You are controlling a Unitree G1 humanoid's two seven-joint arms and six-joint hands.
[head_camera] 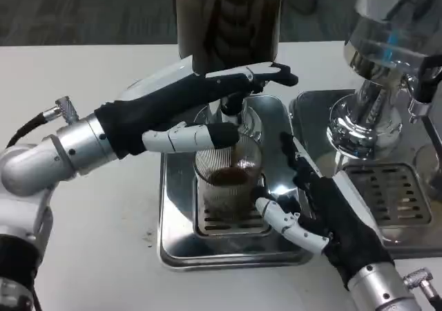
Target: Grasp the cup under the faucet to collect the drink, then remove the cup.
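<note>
A ribbed clear cup [228, 180] stands upright on the grate of a steel drip tray [179, 245], directly below the faucet [232, 106] of a dark dispenser [228, 21]. Some brown drink lies inside it. My left hand [186, 107] reaches in from the left. Its fingers [248, 77] stretch across the top of the faucet, and its thumb [197, 137] lies in front of the cup's rim. My right hand [324, 207] sits just right of the cup, palm toward it and fingers spread. Its thumb [276, 215] is at the cup's lower right side. Neither hand grips the cup.
A second steel tray [407, 186] with its own grate lies to the right, under a chrome machine [380, 69] with a clear top. Bare white table [90, 242] lies to the left and front of the trays.
</note>
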